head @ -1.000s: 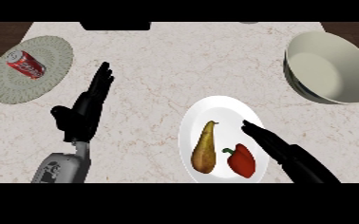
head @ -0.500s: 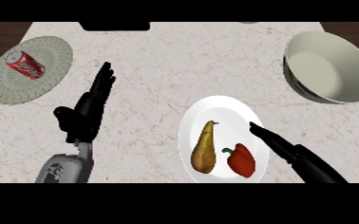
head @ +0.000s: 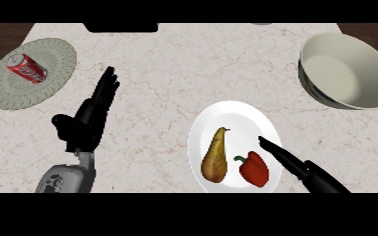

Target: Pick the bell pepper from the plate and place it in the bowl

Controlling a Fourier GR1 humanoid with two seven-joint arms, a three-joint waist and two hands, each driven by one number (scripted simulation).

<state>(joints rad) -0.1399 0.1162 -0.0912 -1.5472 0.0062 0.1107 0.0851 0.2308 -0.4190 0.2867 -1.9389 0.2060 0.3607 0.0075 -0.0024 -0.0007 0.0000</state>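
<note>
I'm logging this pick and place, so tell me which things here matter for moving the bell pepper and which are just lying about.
For the job: red bell pepper, white plate, bowl, right hand.

Lying about: pear, red soda can, grey-green plate, resting left hand.

Red can (head: 26, 68) on round mat (head: 52, 65); pear (head: 215, 156) upright-lying.

A red bell pepper (head: 255, 168) with a short green stem lies on the lower right part of a white plate (head: 235, 114), low in the frame, right of centre. The pale, deep bowl (head: 341, 70) stands at the upper right edge, well apart.
</note>
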